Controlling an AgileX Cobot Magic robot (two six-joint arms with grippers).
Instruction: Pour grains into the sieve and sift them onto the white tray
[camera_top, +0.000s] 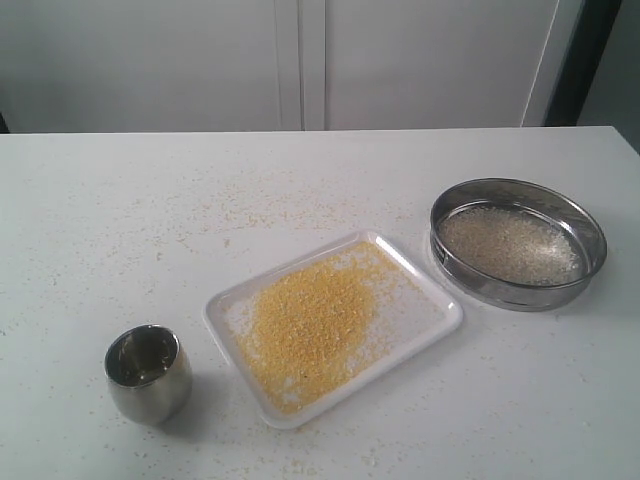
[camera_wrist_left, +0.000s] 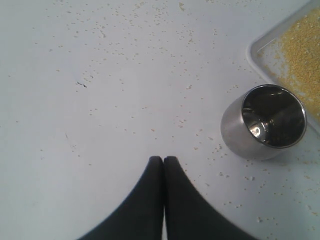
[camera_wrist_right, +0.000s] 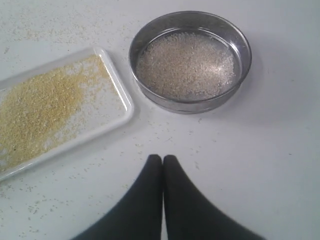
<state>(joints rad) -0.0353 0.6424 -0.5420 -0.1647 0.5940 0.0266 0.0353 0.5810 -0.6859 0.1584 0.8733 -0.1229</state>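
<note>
Bench (camera_top: 90, 200): white and flat, carrying every item below. Loose grains (camera_top: 262, 208) are lying scattered across it, thickest behind the tray.

Left gripper (camera_wrist_left: 163, 160): showing only in its own wrist view, which is looking down on the bench. Its two dark fingers are pressing together along their length with the tips meeting, and nothing is held between them. It is hanging apart from the cup. The tips are not touching the bench.

Steel cup (camera_top: 148, 372): small, rounded and shiny, standing upright at the near left of the bench with its mouth facing up. It is sitting near the tray's left corner, not touching it.

White tray (camera_top: 422, 306): lying flat at the middle of the bench, turned on a diagonal. A broad spread of yellow meal (camera_top: 305, 325) is covering much of its floor, thinning toward the rim.

Sieve (camera_top: 505, 292): resting flat on the bench to the right of the tray, close to its far-right edge but apart from it. Pale kernels (camera_top: 512, 245) are lying in an even layer on its mesh.

Right gripper (camera_wrist_right: 163, 158): showing only in its own wrist view. Its fingers are closing flush against each other and gripping nothing. It is pointing toward the gap between tray and sieve, clear of both.
</note>
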